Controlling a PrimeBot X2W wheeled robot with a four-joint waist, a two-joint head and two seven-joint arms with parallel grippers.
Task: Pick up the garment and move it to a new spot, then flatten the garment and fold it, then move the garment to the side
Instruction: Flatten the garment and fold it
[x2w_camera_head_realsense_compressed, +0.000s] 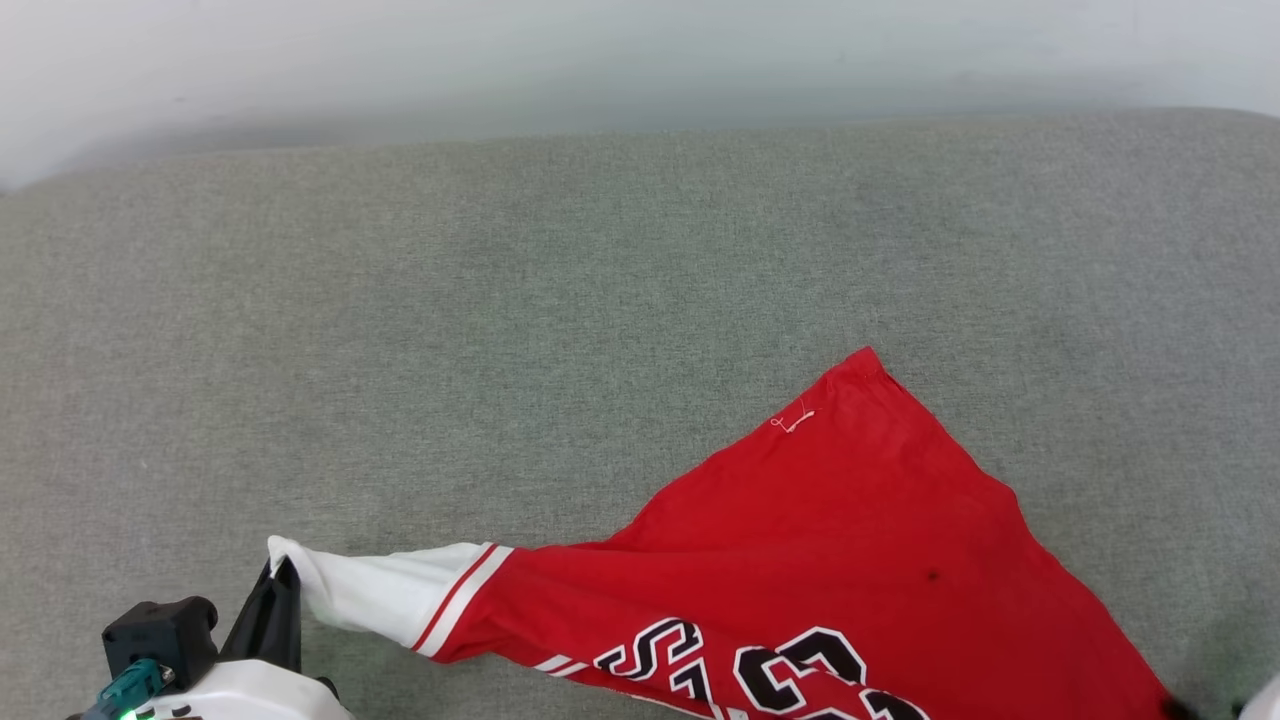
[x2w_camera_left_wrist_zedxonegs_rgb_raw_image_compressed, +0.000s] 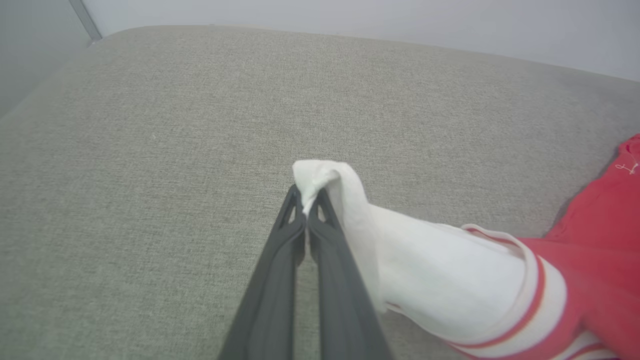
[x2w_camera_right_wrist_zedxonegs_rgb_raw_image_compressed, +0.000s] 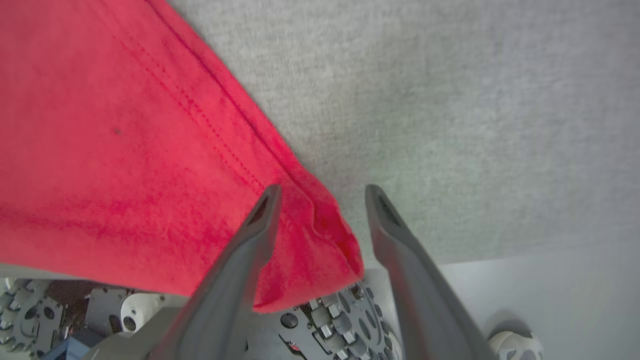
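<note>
Head view, far left: the left gripper (x2w_camera_head_realsense_compressed: 283, 578) has its dark fingers pinched narrow on the tip of the white sleeve (x2w_camera_head_realsense_compressed: 385, 590), which is pulled out taut toward it. The left wrist view confirms this, with the fingers (x2w_camera_left_wrist_zedxonegs_rgb_raw_image_compressed: 320, 235) closed together and white cloth bunched between their tips.

Moving right, the red jersey shirt (x2w_camera_head_realsense_compressed: 850, 520) has red-white striped trim and black, white-outlined lettering. It lies on the grey woven fabric surface (x2w_camera_head_realsense_compressed: 500, 300) in a rough triangle, one corner pointing away and the printed part near the lower edge.

At the right, the right gripper (x2w_camera_right_wrist_zedxonegs_rgb_raw_image_compressed: 320, 200) has its fingers wide apart. The red hem corner (x2w_camera_right_wrist_zedxonegs_rgb_raw_image_compressed: 325, 235) lies loose between them, not clamped.

I judge the shirt to be set down in its spot and the flattening only partly done, since the body is not squared out. Folding and moving it aside are not yet done.
</note>
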